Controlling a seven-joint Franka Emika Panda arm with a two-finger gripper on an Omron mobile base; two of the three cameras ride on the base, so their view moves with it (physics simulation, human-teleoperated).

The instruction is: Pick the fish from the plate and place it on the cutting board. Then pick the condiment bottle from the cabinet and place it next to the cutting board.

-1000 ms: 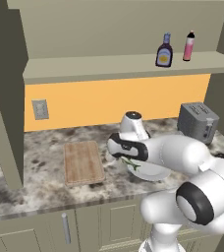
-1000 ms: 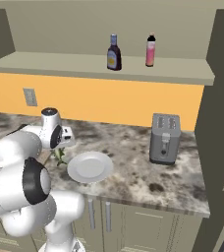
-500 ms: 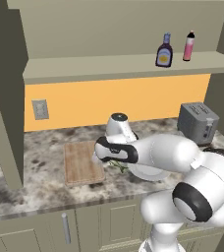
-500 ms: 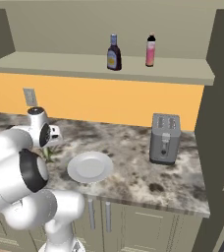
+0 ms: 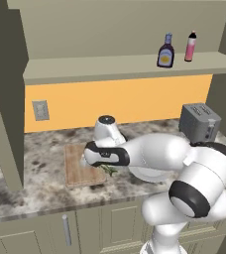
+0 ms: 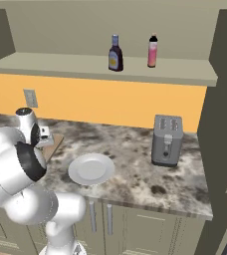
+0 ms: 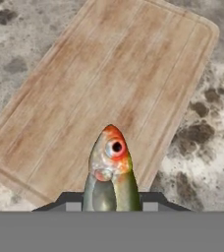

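The small silvery-green fish (image 7: 110,167) with an orange head is held roughly level between my fingers, over the near part of the light-brown wooden cutting board (image 7: 99,88). My gripper (image 5: 106,167) is shut on the fish (image 5: 108,170), just above the right edge of the cutting board (image 5: 80,166). The round white plate (image 6: 91,168) lies bare to the right of the cutting board (image 6: 54,144). The squat dark condiment bottle (image 5: 165,51) with a yellow label stands upright on the shelf of the beige-olive cabinet (image 5: 110,67); the condiment bottle (image 6: 115,54) is also clear from the right side.
A slim pink bottle (image 5: 190,47) stands right of the dark one on the shelf. A grey toaster (image 6: 167,140) sits at the back right of the marble counter (image 6: 135,179). A wall socket (image 5: 40,110) is on the orange backsplash.
My arm has swung left from above the plate to over the cutting board, carrying the fish with it. The bottles, plate and toaster have not moved.
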